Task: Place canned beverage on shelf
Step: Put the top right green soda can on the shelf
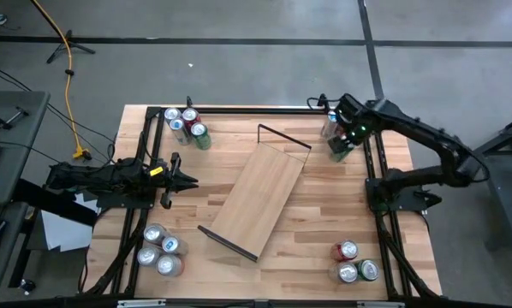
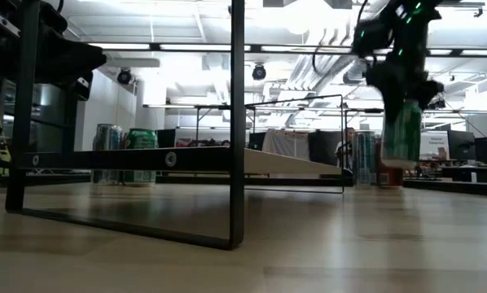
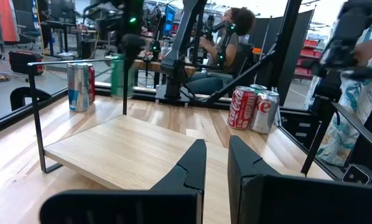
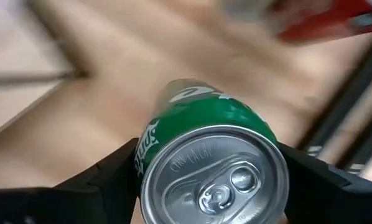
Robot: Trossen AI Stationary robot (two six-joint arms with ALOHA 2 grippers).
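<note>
The shelf [image 1: 256,201] is a light-wood board with dark rails at its short ends, lying slantwise mid-table; it also shows in the low view [image 2: 284,163] and the left wrist view [image 3: 124,155]. My right gripper [image 1: 342,144] is shut on a green can [image 4: 211,143] at the far right of the table, just right of the shelf's far end. The can also shows in the low view [image 2: 402,134]. My left gripper [image 1: 187,180] waits at the table's left, level, pointing at the shelf, its fingers [image 3: 195,165] a narrow gap apart and empty. My right gripper pinches the green can's side wall just below its top rim [image 4: 150,163] between its two fingers, one on each opposite side. The fingers come from above, pointing down. The can hangs upright below them, its bottom [image 2: 401,163] clear of the table.
Cans stand in clusters at the far left [image 1: 186,127], near left [image 1: 162,252], near right [image 1: 354,261] and far right [image 1: 330,127] corners. Dark frame rails [image 1: 378,184] run along the table's sides. People [image 3: 226,43] are beyond the table's right side.
</note>
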